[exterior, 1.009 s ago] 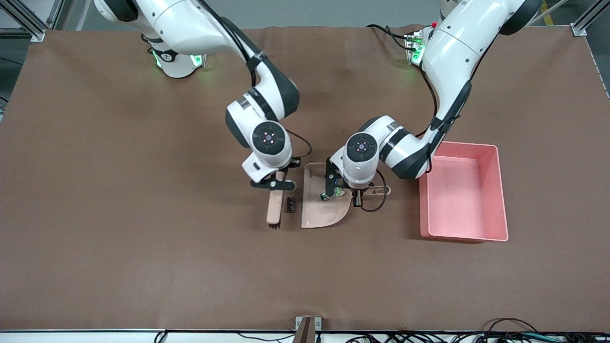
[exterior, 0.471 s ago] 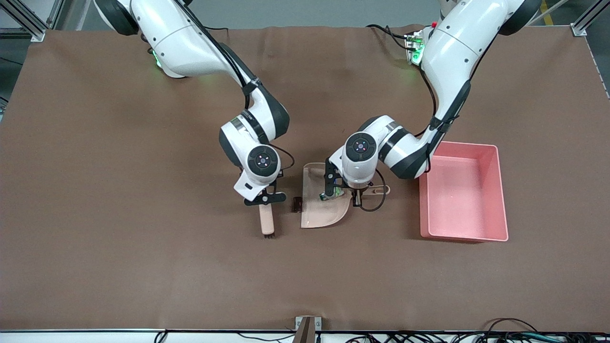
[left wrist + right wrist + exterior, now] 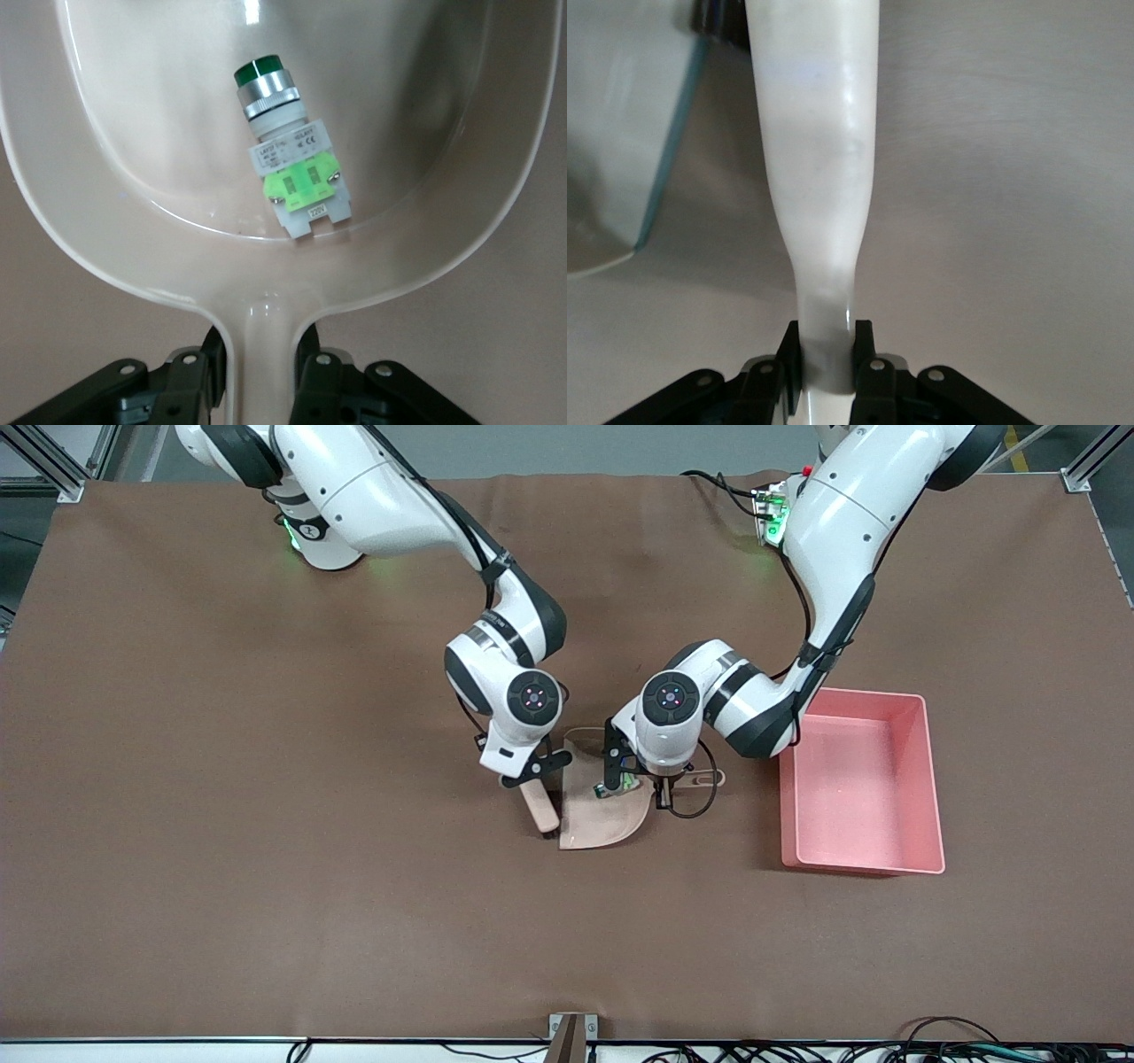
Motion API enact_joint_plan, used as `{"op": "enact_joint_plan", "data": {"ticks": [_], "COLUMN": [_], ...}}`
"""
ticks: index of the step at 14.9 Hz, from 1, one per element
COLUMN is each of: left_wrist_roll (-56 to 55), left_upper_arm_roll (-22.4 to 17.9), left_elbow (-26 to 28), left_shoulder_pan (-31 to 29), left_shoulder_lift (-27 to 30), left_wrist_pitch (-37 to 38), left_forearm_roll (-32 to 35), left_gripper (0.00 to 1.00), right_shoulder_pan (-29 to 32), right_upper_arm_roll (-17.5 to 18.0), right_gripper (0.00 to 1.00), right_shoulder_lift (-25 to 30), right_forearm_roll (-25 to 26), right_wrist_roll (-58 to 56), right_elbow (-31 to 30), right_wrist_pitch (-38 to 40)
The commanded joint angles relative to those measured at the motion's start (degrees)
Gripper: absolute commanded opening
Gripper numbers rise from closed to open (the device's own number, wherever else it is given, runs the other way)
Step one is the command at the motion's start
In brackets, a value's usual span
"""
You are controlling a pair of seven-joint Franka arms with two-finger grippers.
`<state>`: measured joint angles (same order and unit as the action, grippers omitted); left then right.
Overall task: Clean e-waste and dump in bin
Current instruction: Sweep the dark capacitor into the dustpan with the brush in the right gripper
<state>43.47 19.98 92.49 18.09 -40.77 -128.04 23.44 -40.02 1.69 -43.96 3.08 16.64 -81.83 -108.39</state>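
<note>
My left gripper (image 3: 666,784) is shut on the handle of the beige dustpan (image 3: 592,825), which rests on the table. The silver-white cylindrical part with a green band (image 3: 288,159) lies inside the pan (image 3: 159,133), and it also shows in the front view (image 3: 623,783). My right gripper (image 3: 529,781) is shut on the beige brush (image 3: 539,808), whose tilted head touches the pan's open edge. The brush runs down the middle of the right wrist view (image 3: 819,159). The dark block is hidden in the front view. A dark bit (image 3: 719,22) by the brush's end may be it or the bristles. The pink bin (image 3: 932,779) stands toward the left arm's end of the table.
A black cable (image 3: 695,808) loops on the mat beside the dustpan handle. Brown mat covers the whole table. A gap of mat lies between the dustpan handle and the bin.
My right gripper has swept the brush across the mat to the dustpan's open edge. The dark block that lay beside the pan no longer shows. My left arm and the pan have not moved.
</note>
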Motion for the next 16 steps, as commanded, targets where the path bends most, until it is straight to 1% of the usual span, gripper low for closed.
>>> {"op": "enact_joint_plan", "data": {"ticks": [1, 3, 5, 6, 7, 9, 11, 14, 16], "left_wrist_roll": [-2.0, -1.8, -1.6, -1.4, -0.6, 0.2, 0.6, 2.0, 2.7], "left_upper_arm_roll": [-0.1, -0.1, -0.1, -0.1, -0.1, -0.1, -0.1, 0.2, 0.5], "left_elbow": [-1.5, -1.5, -1.5, -1.5, -1.4, -1.5, -1.4, -1.4, -1.3], "left_shoulder_pan": [0.9, 0.8, 0.7, 0.4, -0.2, -0.3, -0.7, -1.3, -1.6], "left_shoulder_lift": [-1.4, -1.3, -1.4, -1.3, -1.2, -1.2, -1.3, -1.2, -1.3], "left_wrist_pitch": [0.5, 0.5, 0.5, 0.5, 0.5, 0.5, 0.4, -0.2, -1.2], "left_forearm_roll": [0.6, 0.8, 1.0, 1.1, 1.2, 1.2, 1.1, 0.2, -0.5], "left_gripper": [0.00, 0.00, 0.00, 0.00, 0.00, 0.00, 0.00, 0.01, 0.00], "right_shoulder_pan": [-0.3, -2.1, -3.8, -4.8, -4.7, -4.0, -2.9, -0.7, 2.1], "right_upper_arm_roll": [0.3, 0.9, 0.9, 0.8, 0.8, 0.8, 0.7, 0.8, 0.6], "right_gripper": [0.00, 0.00, 0.00, 0.00, 0.00, 0.00, 0.00, 0.00, 0.00], "right_shoulder_lift": [1.2, 1.2, 1.4, 1.5, 1.6, 2.1, 3.1, 7.5, 9.8], "right_forearm_roll": [1.8, 0.1, -8.3, -11.8, -13.0, -13.4, -13.4, -13.4, -13.3], "right_wrist_roll": [-2.8, -1.6, -0.6, 0.7, 2.1, 3.6, 3.2, -0.2, -2.4], "right_elbow": [-2.5, -2.0, -1.6, -0.1, 1.1, 1.3, 2.0, 2.0, 1.9], "right_wrist_pitch": [-0.2, -1.6, -2.6, -2.6, -2.4, -0.5, 4.5, 10.4, 13.7]}}
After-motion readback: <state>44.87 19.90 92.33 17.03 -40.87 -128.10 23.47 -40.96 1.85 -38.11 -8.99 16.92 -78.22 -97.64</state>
